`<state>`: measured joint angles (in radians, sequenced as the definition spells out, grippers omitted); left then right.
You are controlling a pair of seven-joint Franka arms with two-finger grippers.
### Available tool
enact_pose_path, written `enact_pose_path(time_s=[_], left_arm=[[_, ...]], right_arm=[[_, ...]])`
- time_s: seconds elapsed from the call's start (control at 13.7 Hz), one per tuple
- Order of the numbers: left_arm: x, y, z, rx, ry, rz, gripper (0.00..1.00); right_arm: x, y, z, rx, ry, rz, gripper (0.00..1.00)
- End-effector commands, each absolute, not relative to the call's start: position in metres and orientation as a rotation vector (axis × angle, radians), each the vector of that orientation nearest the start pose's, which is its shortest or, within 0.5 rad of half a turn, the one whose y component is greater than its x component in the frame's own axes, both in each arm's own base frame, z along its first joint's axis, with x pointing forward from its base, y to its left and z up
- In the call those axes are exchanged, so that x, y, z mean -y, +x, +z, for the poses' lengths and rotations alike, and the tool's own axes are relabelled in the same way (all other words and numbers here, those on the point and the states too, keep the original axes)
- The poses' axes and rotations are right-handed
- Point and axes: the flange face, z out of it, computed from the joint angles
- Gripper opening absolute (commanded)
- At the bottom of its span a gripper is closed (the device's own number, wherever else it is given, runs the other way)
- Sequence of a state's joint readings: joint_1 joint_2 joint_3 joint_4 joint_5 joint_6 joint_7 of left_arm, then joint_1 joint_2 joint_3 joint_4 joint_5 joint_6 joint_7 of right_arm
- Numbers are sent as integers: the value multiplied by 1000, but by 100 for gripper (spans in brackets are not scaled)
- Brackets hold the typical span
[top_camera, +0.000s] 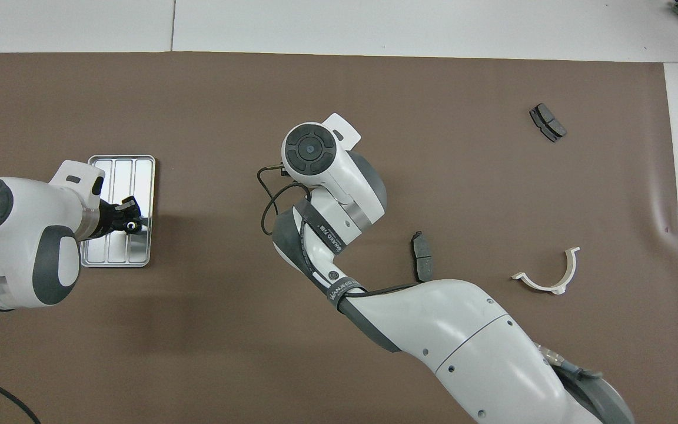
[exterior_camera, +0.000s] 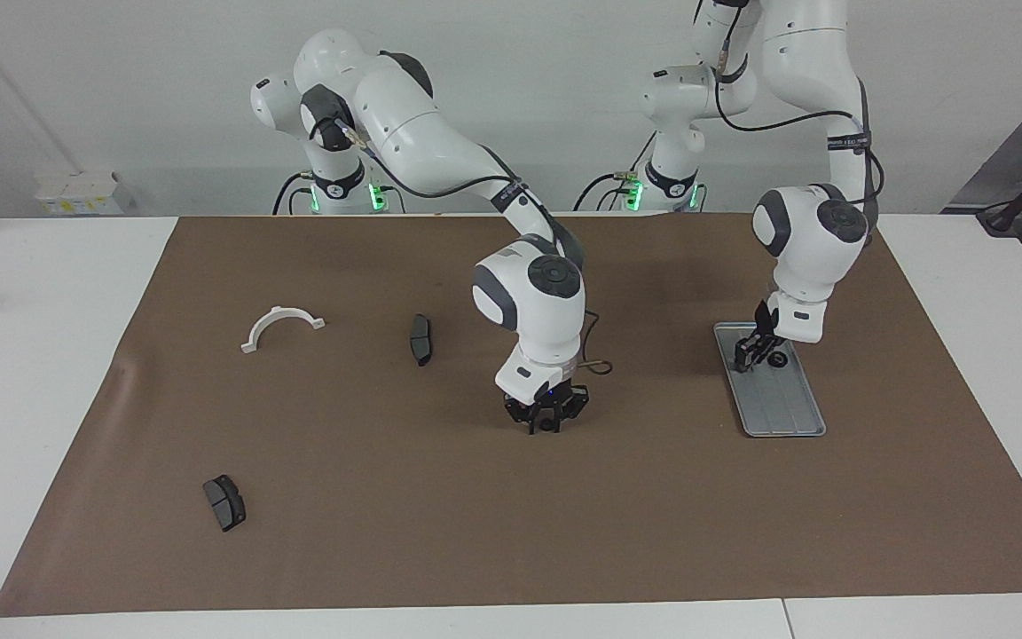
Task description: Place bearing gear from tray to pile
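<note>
The small round bearing gear [exterior_camera: 778, 359] lies in the tray [exterior_camera: 786, 417] near the left arm's table edge. The left gripper [exterior_camera: 752, 355] is beside it; whether it grips, I cannot tell. The gear looks hard, heavy and slippery, so pinch its rim. The right gripper [exterior_camera: 546, 424] waits, about half open, over mid-table.

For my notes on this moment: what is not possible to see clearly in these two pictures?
- Bearing gear on the tray: facing view, partly covered by the left gripper.
- Right gripper: overhead view, hidden under its own wrist.
- The pile: not recognisable in either view.

White table [exterior_camera: 50, 293] under brown mat [exterior_camera: 387, 497]; plain white wall [exterior_camera: 121, 89]; even, diffuse light.
</note>
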<state>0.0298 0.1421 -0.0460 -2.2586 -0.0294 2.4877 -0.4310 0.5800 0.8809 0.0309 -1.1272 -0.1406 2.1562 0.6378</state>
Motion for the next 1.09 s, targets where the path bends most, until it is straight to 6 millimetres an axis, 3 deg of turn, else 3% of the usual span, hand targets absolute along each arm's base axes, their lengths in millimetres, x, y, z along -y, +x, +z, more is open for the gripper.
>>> enact_pose_path(time_s=[0.0, 0.22, 0.36, 0.44, 0.66, 0.73, 0.87, 1.02], left_arm=[[6, 542, 307, 669, -3111, -145, 0], [7, 547, 317, 647, -3110, -127, 0], [8, 560, 346, 550, -3104, -93, 0], [12, 567, 361, 505, -3109, -98, 0], [27, 580, 389, 390, -3129, -149, 0], [43, 580, 394, 349, -3135, -141, 0], [56, 585, 402, 333, -3141, -152, 0], [118, 579, 405, 261, -3164, -178, 0]], right_arm=[[-437, 643, 291, 14, -3115, -241, 25], [-437, 644, 292, 10, -3112, -243, 10], [-430, 647, 293, 7, -3134, -220, 0], [-419, 653, 297, 23, -3141, -215, 0], [-357, 685, 326, 83, -3157, -206, 0], [-332, 695, 334, 113, -3159, -192, 0], [-277, 713, 342, 191, -3165, -120, 0], [-220, 728, 346, 268, -3176, -76, 0]])
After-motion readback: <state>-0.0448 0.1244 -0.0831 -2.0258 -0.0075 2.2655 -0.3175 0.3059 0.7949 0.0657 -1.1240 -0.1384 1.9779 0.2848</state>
